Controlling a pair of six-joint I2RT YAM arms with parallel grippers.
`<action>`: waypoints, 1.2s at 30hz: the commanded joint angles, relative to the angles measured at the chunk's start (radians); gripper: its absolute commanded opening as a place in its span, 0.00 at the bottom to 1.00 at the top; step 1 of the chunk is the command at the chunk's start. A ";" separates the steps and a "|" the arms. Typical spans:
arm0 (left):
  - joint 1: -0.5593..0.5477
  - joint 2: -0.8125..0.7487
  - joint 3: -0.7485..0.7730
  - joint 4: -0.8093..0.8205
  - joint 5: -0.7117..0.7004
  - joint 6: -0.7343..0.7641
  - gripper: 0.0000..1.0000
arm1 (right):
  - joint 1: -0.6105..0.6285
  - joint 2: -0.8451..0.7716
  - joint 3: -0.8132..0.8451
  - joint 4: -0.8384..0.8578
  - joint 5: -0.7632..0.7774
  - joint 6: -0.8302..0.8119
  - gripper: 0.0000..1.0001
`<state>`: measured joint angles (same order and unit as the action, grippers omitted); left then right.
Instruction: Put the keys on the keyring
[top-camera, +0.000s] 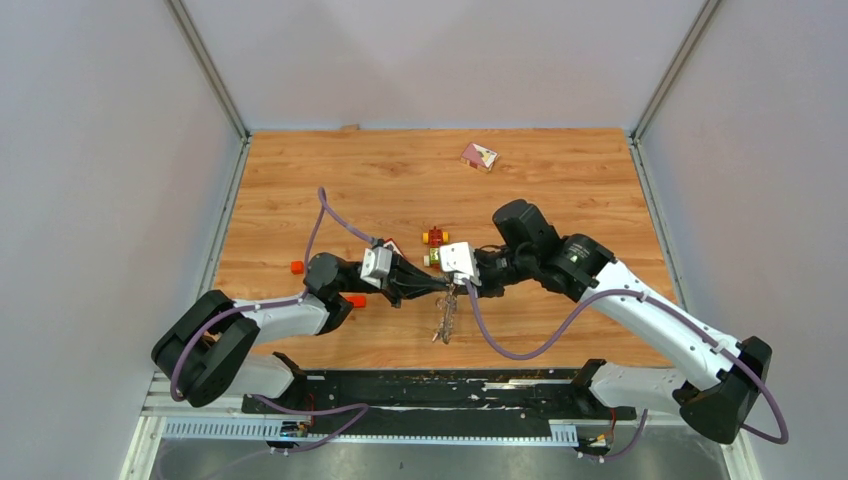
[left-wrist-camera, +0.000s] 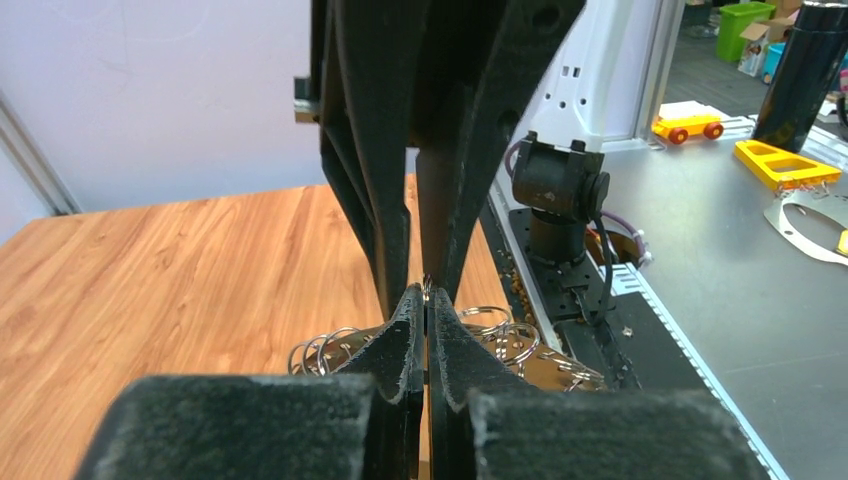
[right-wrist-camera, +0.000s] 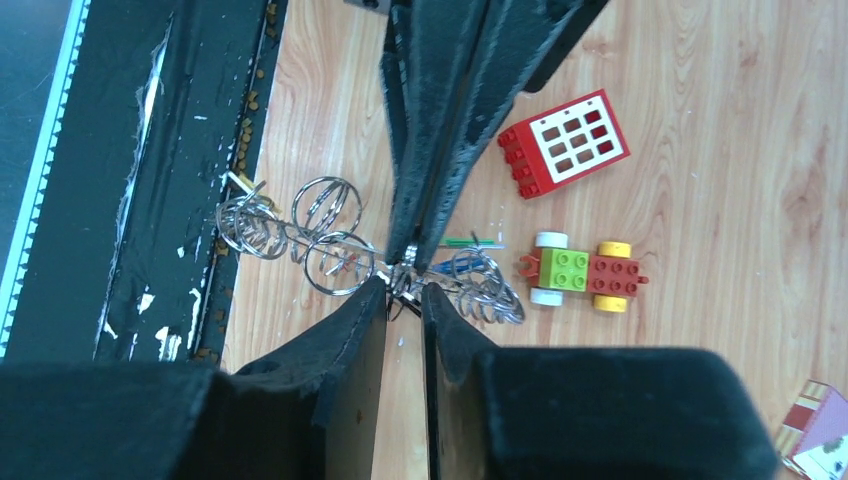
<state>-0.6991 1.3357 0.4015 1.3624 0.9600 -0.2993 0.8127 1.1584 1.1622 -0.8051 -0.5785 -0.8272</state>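
The keyring (top-camera: 445, 316), a tangle of thin silver rings and small keys, hangs between the two grippers near the table's front middle. My left gripper (top-camera: 436, 286) is shut on a thin wire of the ring (left-wrist-camera: 427, 287), with more loops (left-wrist-camera: 500, 330) spread below it. My right gripper (top-camera: 458, 284) meets it tip to tip from the right. In the right wrist view, the right gripper (right-wrist-camera: 404, 288) has its jaws a little apart, flanking the ring's knot (right-wrist-camera: 404, 276). Loops (right-wrist-camera: 325, 235) fan out to both sides, and a green and blue sliver (right-wrist-camera: 472, 242) shows among them.
A red window brick (right-wrist-camera: 563, 142) and a green, red and yellow toy car (right-wrist-camera: 580, 272) lie just behind the grippers. Two orange bits (top-camera: 296, 267) sit left, a pink card (top-camera: 479, 156) at the back. The black base rail (top-camera: 440, 385) runs along the near edge.
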 joint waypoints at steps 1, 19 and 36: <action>0.001 -0.025 0.036 0.084 -0.057 -0.038 0.00 | -0.003 -0.032 -0.058 0.078 -0.042 -0.018 0.19; 0.000 -0.007 0.021 0.034 -0.269 -0.109 0.00 | -0.001 -0.083 -0.150 0.265 0.110 0.086 0.17; 0.000 0.011 0.048 -0.044 -0.424 -0.227 0.00 | 0.043 -0.025 -0.172 0.331 0.240 0.098 0.12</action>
<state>-0.6991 1.3441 0.4015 1.2854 0.6170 -0.4862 0.8314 1.1187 0.9943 -0.5335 -0.3592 -0.7525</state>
